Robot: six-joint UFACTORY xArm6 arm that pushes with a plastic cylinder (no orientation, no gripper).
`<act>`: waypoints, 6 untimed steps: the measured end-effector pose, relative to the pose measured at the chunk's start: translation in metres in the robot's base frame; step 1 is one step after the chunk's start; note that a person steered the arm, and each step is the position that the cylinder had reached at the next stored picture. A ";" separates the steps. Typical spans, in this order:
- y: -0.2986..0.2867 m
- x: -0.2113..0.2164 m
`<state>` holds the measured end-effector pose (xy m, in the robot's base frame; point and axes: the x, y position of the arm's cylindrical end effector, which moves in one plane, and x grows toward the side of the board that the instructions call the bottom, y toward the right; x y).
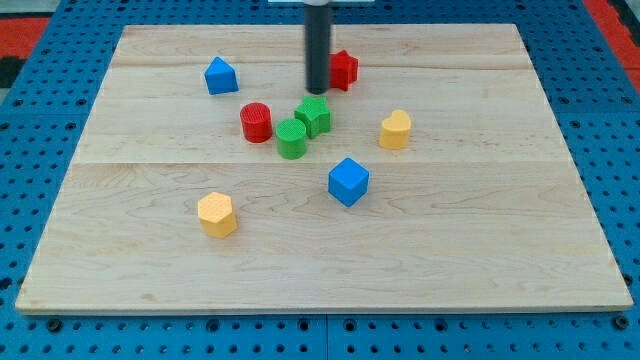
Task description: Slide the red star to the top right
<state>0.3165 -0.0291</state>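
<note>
Progress: task judged barely begun. The red star is found near the board's top edge, a little right of centre, well apart from the top right corner. Most of the travel toward that corner is judged still to be made. The path along the top edge to the right is seen free of blocks.

Pose: the rod is held upright, entering from the view's top. My tip is placed just beside the star's left side; contact is likely but cannot be confirmed. No jaws are fitted, so no spread or pinch is to be recorded.

Neighbours: a green block is noted just below the tip, touching a green cylinder; a red cylinder is near these on the left. A yellow block lies below and right of the star.

A push rightward from this side is judged suitable.
</note>
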 end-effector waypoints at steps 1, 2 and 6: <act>-0.030 -0.014; 0.000 -0.017; 0.098 -0.078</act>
